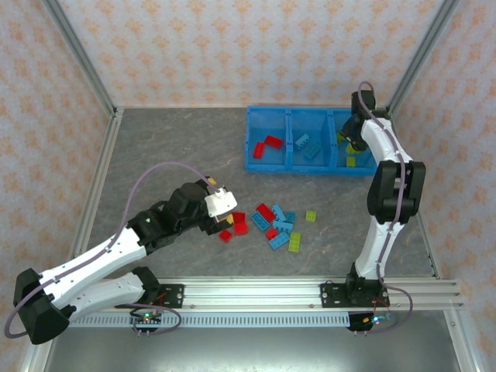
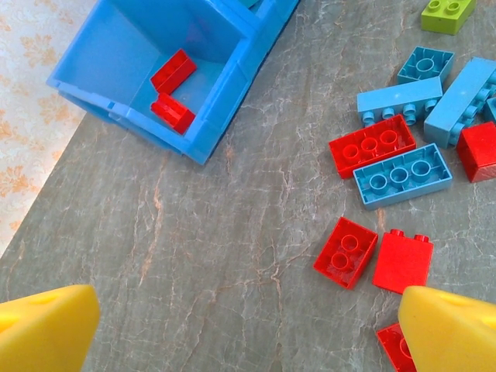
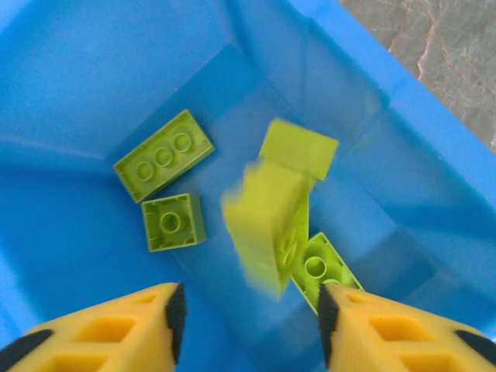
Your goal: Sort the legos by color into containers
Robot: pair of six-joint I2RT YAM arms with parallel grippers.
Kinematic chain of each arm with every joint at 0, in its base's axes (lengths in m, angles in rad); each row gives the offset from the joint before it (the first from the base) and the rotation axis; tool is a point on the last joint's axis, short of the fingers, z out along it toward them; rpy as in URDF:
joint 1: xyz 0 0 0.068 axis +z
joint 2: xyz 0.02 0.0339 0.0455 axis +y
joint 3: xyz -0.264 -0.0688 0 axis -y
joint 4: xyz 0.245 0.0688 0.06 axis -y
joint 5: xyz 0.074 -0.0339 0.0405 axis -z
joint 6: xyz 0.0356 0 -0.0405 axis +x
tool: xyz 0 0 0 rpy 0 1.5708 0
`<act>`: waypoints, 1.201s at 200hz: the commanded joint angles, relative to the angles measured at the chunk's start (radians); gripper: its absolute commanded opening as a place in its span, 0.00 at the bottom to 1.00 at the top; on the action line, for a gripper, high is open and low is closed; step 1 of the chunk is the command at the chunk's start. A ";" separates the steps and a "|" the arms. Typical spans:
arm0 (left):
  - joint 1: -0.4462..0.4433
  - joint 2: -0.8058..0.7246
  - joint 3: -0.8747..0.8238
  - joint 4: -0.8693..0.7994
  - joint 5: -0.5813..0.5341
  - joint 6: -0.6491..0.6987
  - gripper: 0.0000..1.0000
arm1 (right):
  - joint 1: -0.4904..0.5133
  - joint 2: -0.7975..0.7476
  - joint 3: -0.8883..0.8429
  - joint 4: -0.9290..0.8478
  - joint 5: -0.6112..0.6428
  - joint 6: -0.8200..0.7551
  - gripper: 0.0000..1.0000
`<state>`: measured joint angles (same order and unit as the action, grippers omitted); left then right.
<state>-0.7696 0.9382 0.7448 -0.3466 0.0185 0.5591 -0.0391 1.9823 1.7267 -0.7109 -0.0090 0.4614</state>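
The blue bin [image 1: 288,169] lies near the bench's [image 1: 170,155] far edge, toward the far right corner, with its long axis parallel to that edge. Its left compartment holds two red bricks [image 1: 266,146], the middle one light blue bricks [image 1: 308,147], and the right one yellow-green.

The right end effector [image 3: 248,310] hangs over the right compartment, released, its fingers spread. Between and beyond them is a blurred yellow-green brick [image 3: 267,225], touching neither finger, its long axis roughly up-down in the wrist view. A longer yellow-green piece [image 3: 163,155] lies flat on the compartment floor, angled diagonally.

The left end effector [image 2: 248,310] is spread wide over bare bench, holding nothing. The loose legos [image 1: 271,221] lie scattered mid-bench, nearer the near edge, and three red ones [image 2: 346,252] sit just beside its right finger.
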 commanded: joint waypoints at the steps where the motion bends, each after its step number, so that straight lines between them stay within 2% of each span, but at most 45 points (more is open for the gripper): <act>1: 0.004 0.000 0.001 0.005 -0.006 0.005 1.00 | 0.006 -0.147 -0.055 -0.022 -0.034 0.021 0.53; 39: 0.005 0.024 0.018 -0.007 -0.004 -0.022 1.00 | 0.092 -0.514 -0.444 0.136 -0.026 0.033 0.56; 63: 0.004 0.028 0.018 -0.008 -0.001 -0.017 1.00 | 0.176 -0.678 -0.594 0.073 -0.087 -0.021 0.58; 91: 0.004 0.035 0.023 -0.014 0.013 -0.007 1.00 | 0.296 -0.749 -0.686 -0.083 -0.096 -0.063 0.59; 114: 0.005 0.046 0.026 -0.014 0.015 -0.006 1.00 | 0.381 -0.729 -0.742 -0.130 -0.098 -0.065 0.61; 140: 0.005 0.061 0.029 -0.013 0.021 -0.007 1.00 | 0.422 -0.627 -0.770 -0.101 -0.122 -0.070 0.64; 177: 0.005 0.070 0.026 -0.013 0.010 -0.008 1.00 | 0.450 -0.457 -0.755 -0.047 -0.037 -0.087 0.64; 213: 0.005 0.064 0.019 -0.014 0.012 0.003 1.00 | 0.451 -0.349 -0.770 0.020 -0.110 -0.079 0.54; 240: 0.005 0.043 0.008 -0.016 0.118 0.017 1.00 | 0.451 -0.356 -0.815 0.048 -0.112 -0.049 0.42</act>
<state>-0.7696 1.0050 0.7452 -0.3489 0.0498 0.5526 0.4072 1.6341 0.9524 -0.6895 -0.1242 0.3859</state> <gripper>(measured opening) 0.998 0.458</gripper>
